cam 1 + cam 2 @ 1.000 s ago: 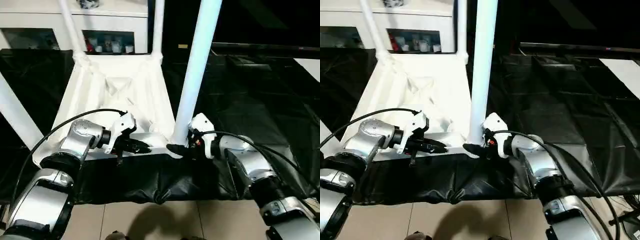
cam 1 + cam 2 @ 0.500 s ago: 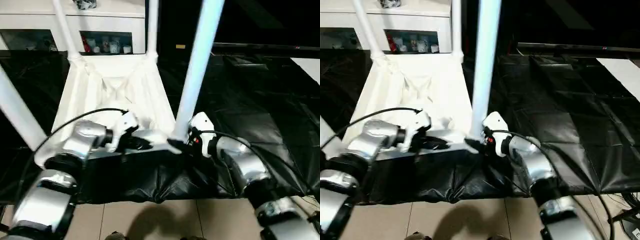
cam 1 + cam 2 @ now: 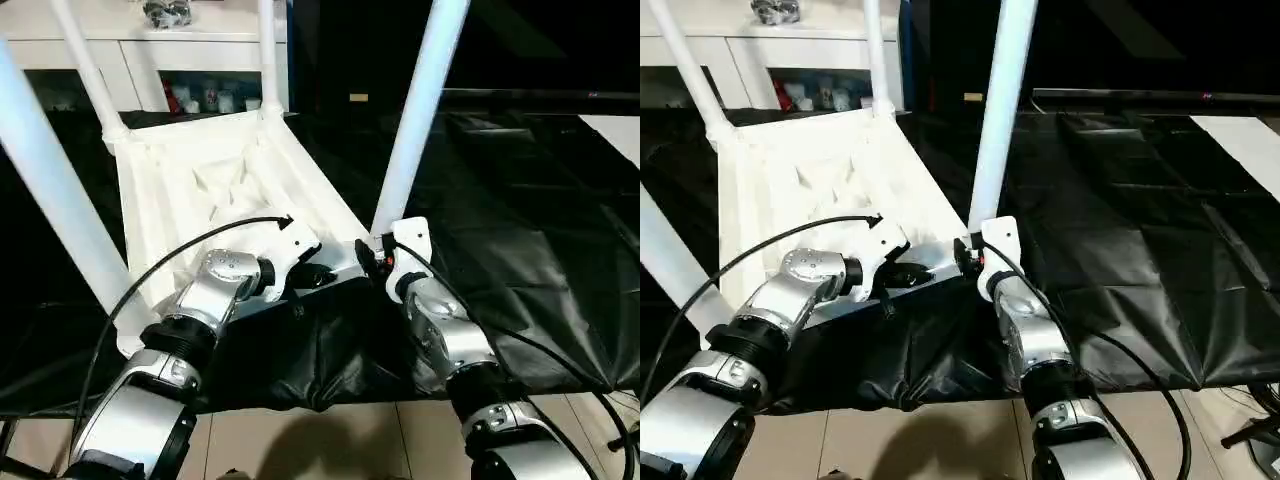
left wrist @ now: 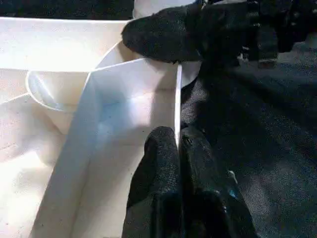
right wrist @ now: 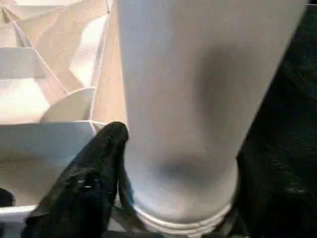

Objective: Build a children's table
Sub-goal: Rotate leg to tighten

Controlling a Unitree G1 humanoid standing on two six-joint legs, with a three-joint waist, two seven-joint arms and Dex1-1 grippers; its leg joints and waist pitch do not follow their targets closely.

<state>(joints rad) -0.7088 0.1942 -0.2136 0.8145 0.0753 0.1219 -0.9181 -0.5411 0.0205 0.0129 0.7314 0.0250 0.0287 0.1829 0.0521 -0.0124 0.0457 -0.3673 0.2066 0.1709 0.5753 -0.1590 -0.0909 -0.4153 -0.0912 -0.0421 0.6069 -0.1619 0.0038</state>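
From the left eye view, the children's table [image 3: 215, 185] lies upside down on the black-sheeted surface [image 3: 520, 230], ribbed underside up and legs rising. The left claw [image 3: 318, 277] sits at its near rim, and the right claw [image 3: 368, 257] is at the base of the near right leg [image 3: 415, 115].

In the left wrist view, the left claw's fingers [image 4: 161, 163] are pinched together on the thin rim wall, one on each side.

In the right wrist view, one black finger [image 5: 86, 181] presses against the leg just above its corner socket; the other is hidden, so I cannot tell how wide this claw stands.
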